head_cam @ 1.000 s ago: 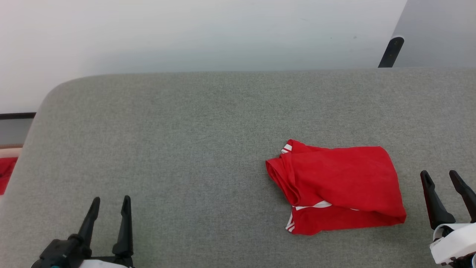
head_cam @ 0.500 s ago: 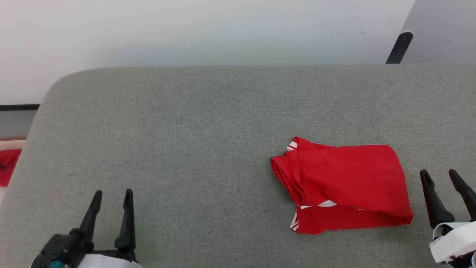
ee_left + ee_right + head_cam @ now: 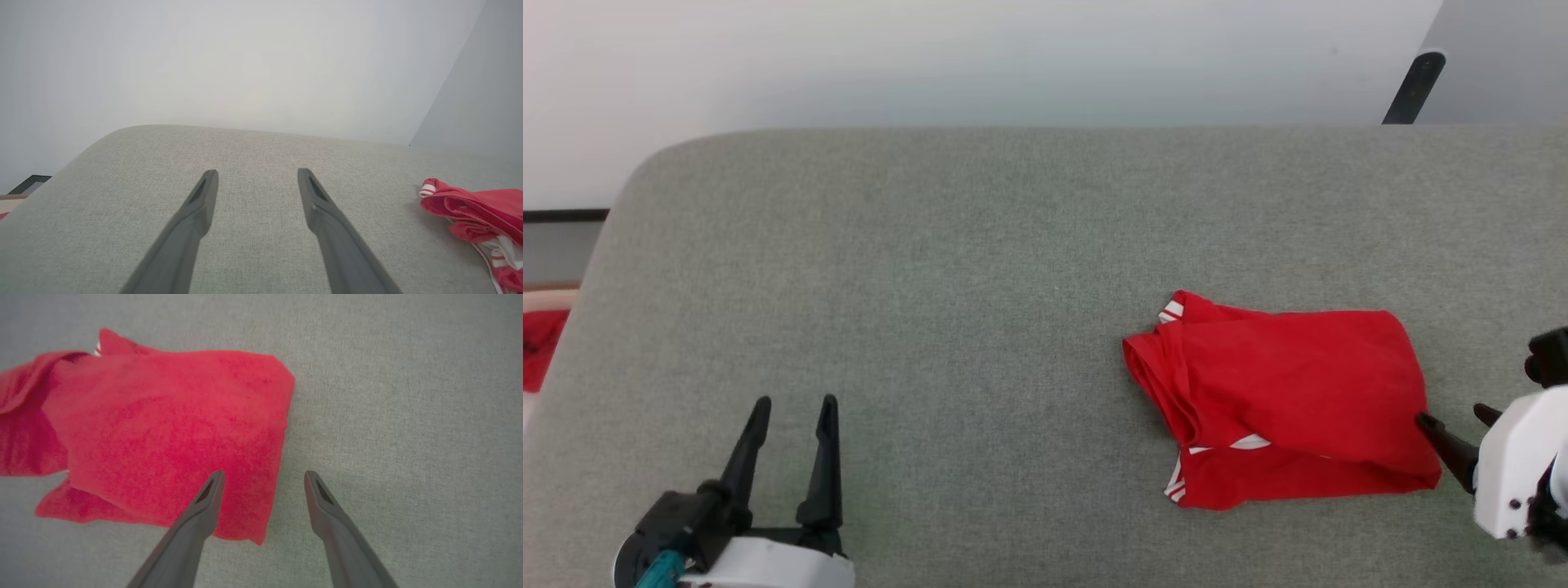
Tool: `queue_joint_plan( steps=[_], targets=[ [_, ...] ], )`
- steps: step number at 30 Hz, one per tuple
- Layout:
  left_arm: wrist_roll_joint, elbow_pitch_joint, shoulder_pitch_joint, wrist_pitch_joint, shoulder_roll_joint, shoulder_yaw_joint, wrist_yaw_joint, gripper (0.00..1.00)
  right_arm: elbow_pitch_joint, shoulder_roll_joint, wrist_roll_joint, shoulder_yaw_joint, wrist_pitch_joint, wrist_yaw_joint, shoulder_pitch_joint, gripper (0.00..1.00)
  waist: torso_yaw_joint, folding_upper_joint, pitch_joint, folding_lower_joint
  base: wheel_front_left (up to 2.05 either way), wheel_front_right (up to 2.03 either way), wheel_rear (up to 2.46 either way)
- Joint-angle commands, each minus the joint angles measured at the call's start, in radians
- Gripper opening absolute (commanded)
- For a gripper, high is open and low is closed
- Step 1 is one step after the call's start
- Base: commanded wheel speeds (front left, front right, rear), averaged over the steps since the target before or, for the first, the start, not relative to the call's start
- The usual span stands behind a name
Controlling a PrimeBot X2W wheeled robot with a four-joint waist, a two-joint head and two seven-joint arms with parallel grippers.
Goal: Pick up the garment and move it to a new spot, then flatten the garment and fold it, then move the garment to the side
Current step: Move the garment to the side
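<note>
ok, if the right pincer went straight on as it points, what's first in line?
Likely the garment, near its edge: one finger lines up with the red cloth, the other with the grey surface beside it. Height above it unclear.

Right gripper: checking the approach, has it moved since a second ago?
Yes. The right gripper swung left toward the shirt; it now straddles the shirt's right edge.

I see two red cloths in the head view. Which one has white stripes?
The red shirt lying on the grey fabric surface, with white striped trim along its left side. The other red cloth, beyond the surface's left edge, looks plain.
</note>
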Motion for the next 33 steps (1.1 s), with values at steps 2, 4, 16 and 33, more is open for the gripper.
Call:
queue_joint_plan(
  steps=[2, 4, 16, 33],
  targets=[
    [0.0, 0.002, -0.022, 0.001, 0.001, -0.006, -0.005, 1.0, -0.009, -0.017, -0.007, -0.001, 0.088, -0.002, -0.051, 1.0, 0.012, 0.0, 0.022, 0.0, 0.0, 0.0, 0.0],
    [-0.001, 0.004, -0.037, 0.001, 0.004, -0.015, -0.01, 1.0, -0.009, -0.013, -0.012, -0.015, 0.162, -0.002, -0.089, 1.0, 0.022, 0.0, 0.043, 0.0, 0.0, 0.0, 0.0],
    [-0.009, 0.025, -0.106, 0.001, 0.011, -0.042, -0.018, 1.0, 0.166, 0.032, -0.047, -0.062, 0.295, -0.002, -0.187, 1.0, 0.066, 0.0, 0.126, 0.0, 0.0, 0.0, 0.0],
    [0.001, 0.044, -0.15, 0.001, 0.016, -0.057, -0.023, 1.0, 0.285, 0.022, 0.059, 0.042, 0.143, -0.003, -0.204, 0.0, 0.04, 0.0, 0.156, 0.0, 0.0, 0.0, 0.0]
  ],
)
